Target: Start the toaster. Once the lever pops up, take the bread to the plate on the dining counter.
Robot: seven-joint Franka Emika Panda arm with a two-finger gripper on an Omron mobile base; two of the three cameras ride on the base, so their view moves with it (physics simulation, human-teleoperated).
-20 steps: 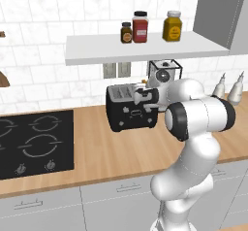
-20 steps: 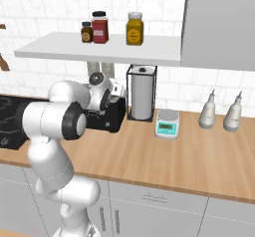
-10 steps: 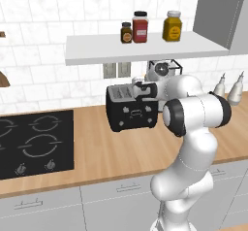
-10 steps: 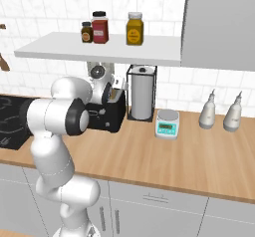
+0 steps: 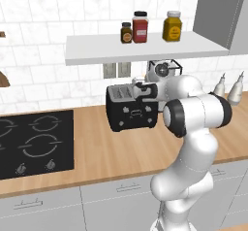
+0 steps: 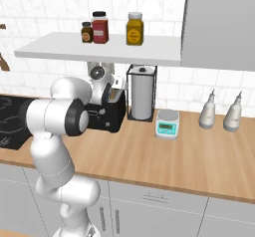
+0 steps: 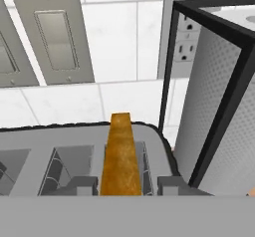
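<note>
Claw (image 7: 126, 187) closed in on bread (image 7: 120, 154); golden-brown crust, upright in toaster (image 7: 60, 141).

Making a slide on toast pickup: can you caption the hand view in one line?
Gripper straddling the bread standing in the toaster slot, paper towel holder alongside.

White tiled wall (image 5: 38, 31), grey shelf (image 5: 140, 48), wooden worktop (image 6: 164, 154).

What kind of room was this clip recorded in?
A rendered home kitchen, by the look of it: a wooden worktop with a black hob set in, a black toaster against white tiles, and spice jars on a wall shelf.
</note>
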